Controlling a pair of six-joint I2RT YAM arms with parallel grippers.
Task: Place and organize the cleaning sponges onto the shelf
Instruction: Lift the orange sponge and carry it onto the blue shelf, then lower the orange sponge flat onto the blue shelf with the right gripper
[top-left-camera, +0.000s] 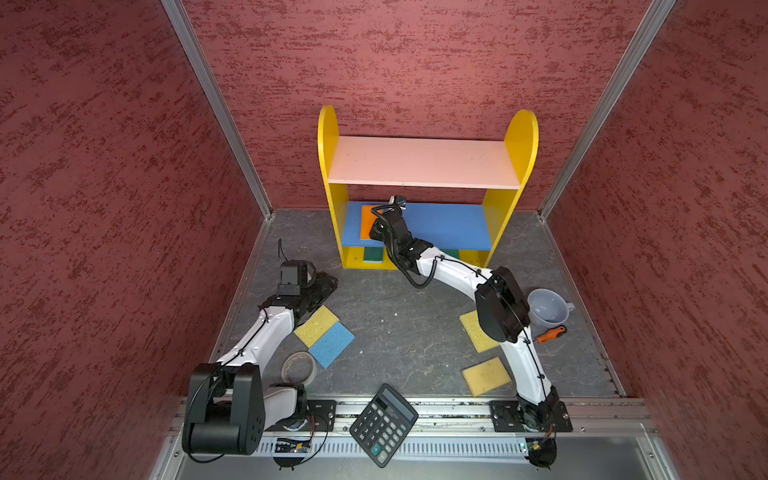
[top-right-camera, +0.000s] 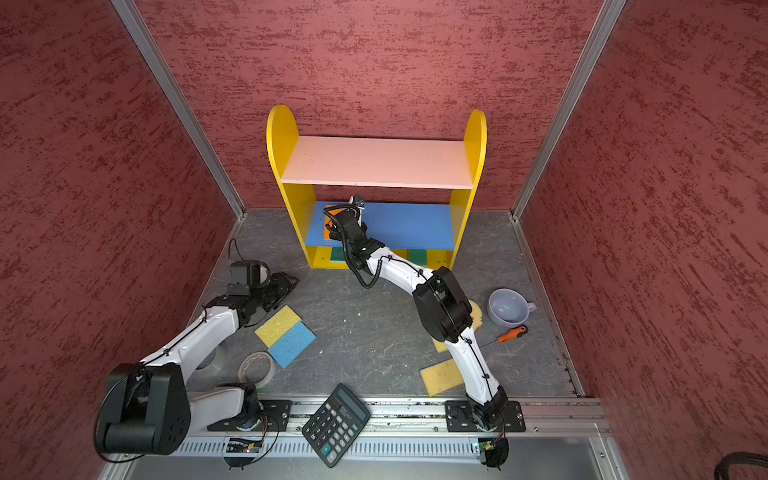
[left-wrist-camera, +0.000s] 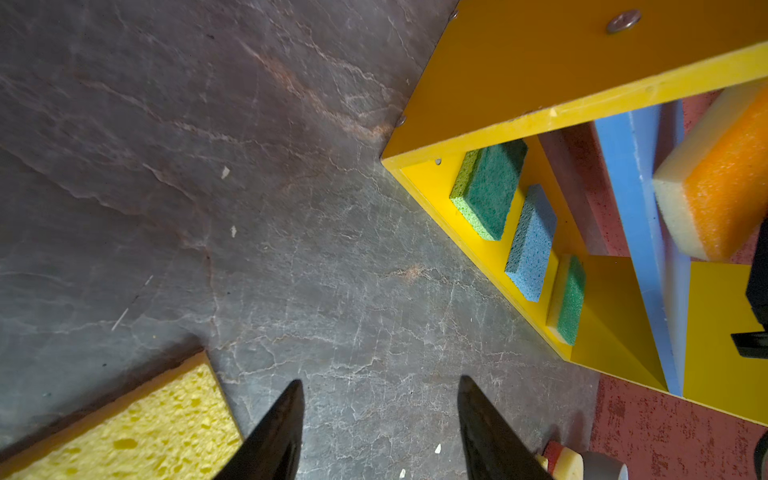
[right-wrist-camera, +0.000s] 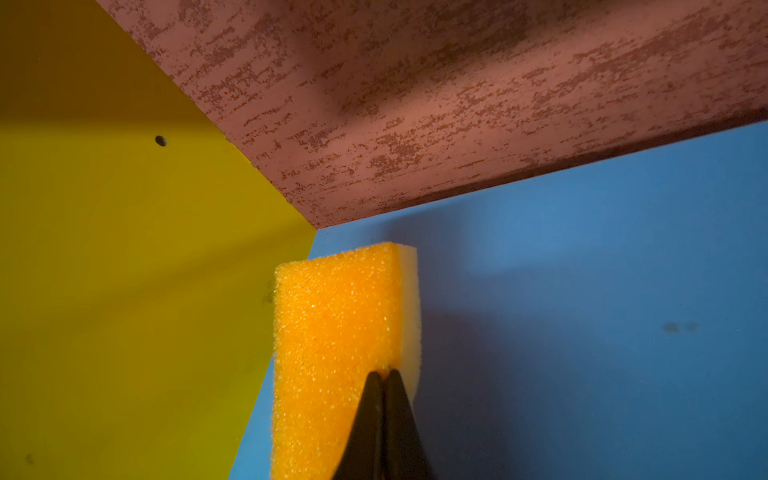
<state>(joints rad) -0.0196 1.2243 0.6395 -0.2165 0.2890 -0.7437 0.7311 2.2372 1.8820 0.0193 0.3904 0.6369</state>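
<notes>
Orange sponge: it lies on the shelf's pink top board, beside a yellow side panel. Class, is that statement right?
Not quite. The orange sponge lies on the blue middle board, not the pink top board; both top views show this. It is beside a yellow side panel, as stated.

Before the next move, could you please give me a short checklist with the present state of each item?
1. Orange sponge on the blue middle board: ok.
2. Right gripper free of it: cannot tell; jaws shut, tips at its edge.
3. Left gripper open, empty: ok.
4. Yellow sponge beside the left gripper unobstructed: ok.
5. All sponges shelved: not ok; that one and the blue sponge, among others, lie on the table.
</notes>
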